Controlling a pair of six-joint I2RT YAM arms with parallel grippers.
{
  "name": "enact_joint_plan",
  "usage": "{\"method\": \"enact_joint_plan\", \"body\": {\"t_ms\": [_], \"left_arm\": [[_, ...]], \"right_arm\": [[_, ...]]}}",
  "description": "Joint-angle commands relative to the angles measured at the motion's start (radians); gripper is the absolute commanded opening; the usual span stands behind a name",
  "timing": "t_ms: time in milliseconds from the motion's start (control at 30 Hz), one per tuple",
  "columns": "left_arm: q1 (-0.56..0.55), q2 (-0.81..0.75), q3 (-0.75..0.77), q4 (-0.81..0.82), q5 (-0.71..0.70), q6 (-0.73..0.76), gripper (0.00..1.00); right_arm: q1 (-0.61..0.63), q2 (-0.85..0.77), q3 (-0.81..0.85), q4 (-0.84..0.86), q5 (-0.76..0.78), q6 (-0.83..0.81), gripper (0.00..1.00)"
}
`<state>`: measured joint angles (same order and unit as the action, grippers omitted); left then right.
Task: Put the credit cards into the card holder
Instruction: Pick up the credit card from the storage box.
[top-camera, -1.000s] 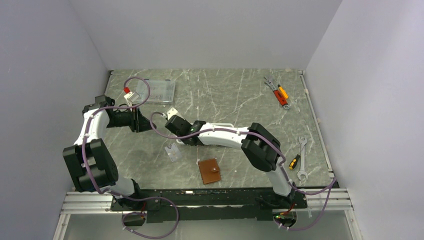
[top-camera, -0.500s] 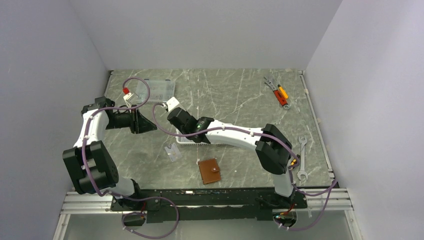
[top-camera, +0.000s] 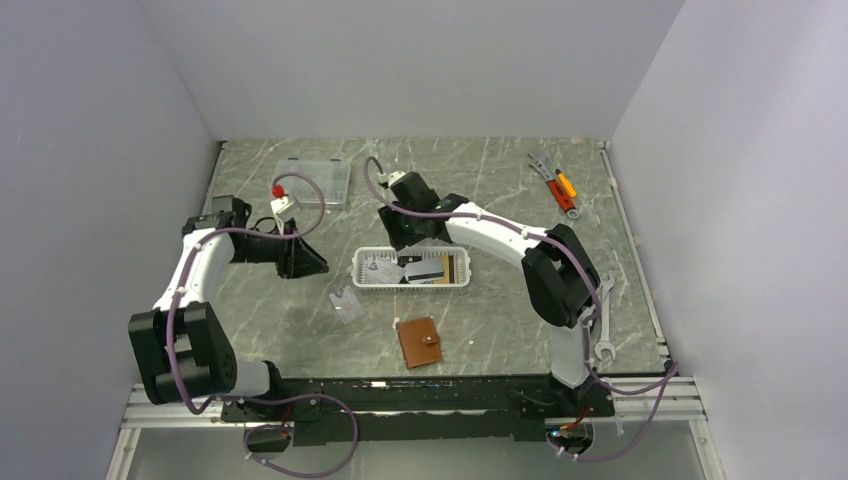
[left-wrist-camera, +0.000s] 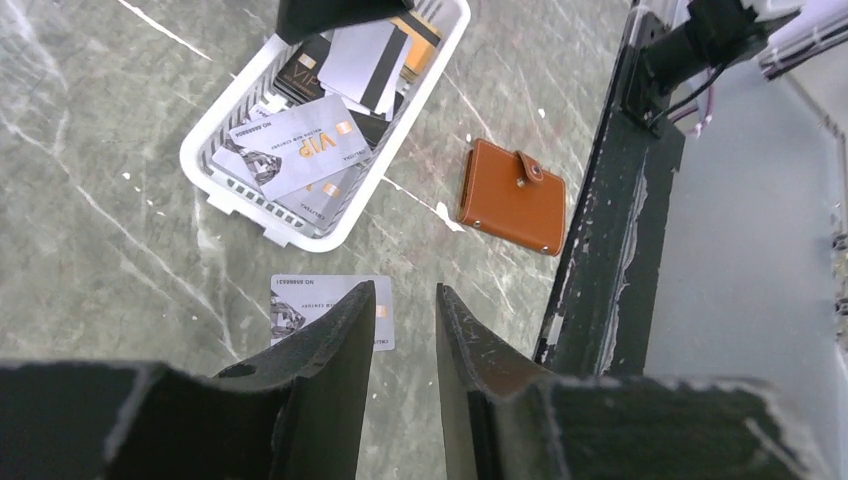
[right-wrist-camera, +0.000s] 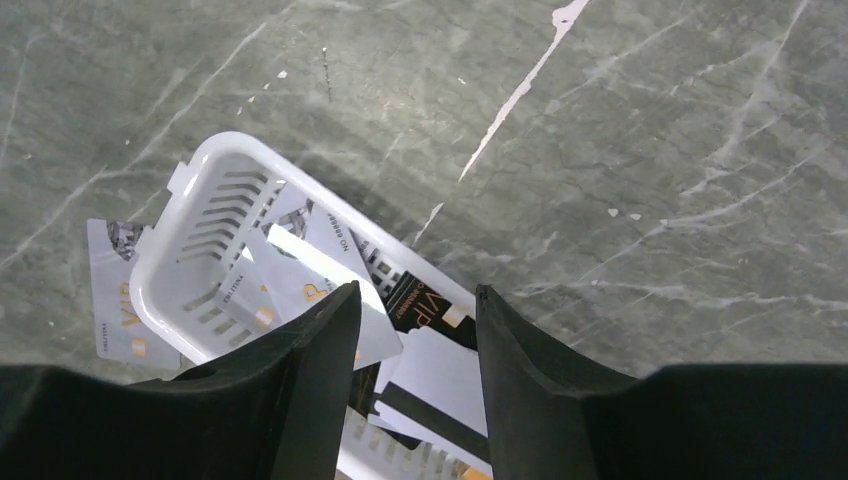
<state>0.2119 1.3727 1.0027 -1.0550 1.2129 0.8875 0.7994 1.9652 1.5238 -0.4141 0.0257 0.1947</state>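
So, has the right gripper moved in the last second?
Yes. The right gripper has swung rightward and toward the table's far edge, from left of the card holder to straight beyond it.

You are looking at a counter (top-camera: 480, 200) showing grey-green marble with white veins. The basket (top-camera: 362, 268) is showing plain white, slotted sides. Most of the cards (left-wrist-camera: 295, 145) are showing pale grey with gold VIP lettering and a gem picture. The black card (right-wrist-camera: 420, 300) is carrying gold print, and the orange-gold card (left-wrist-camera: 425, 30) is peeking out. The wallet (top-camera: 418, 342) is showing tan brown with a matching snap tab. The left fingers (left-wrist-camera: 335, 360) and right fingers (right-wrist-camera: 310, 360) are showing matt black, with pale scuffing.
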Motion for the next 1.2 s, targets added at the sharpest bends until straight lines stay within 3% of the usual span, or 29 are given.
{"method": "enact_joint_plan", "body": {"t_ms": [0,233,533,1167], "left_arm": [[-0.065,-0.035,-0.021,0.123,-0.054,-0.057,0.34],[-0.204,-0.001,-0.001,0.266,-0.193,-0.124,0.34],[-0.418,0.089,0.046,0.402,-0.385,-0.082,0.33],[-0.610,0.151,-0.106,0.699,-0.632,0.111,0.31]], "right_arm": [[-0.024,0.021,-0.001,0.037,-0.211,0.008,0.49],[-0.052,0.040,-0.039,0.116,-0.334,0.047,0.46],[-0.074,0.056,-0.135,0.229,-0.418,0.098,0.45],[-0.095,0.018,-0.288,0.394,-0.400,0.112,0.46]]}}
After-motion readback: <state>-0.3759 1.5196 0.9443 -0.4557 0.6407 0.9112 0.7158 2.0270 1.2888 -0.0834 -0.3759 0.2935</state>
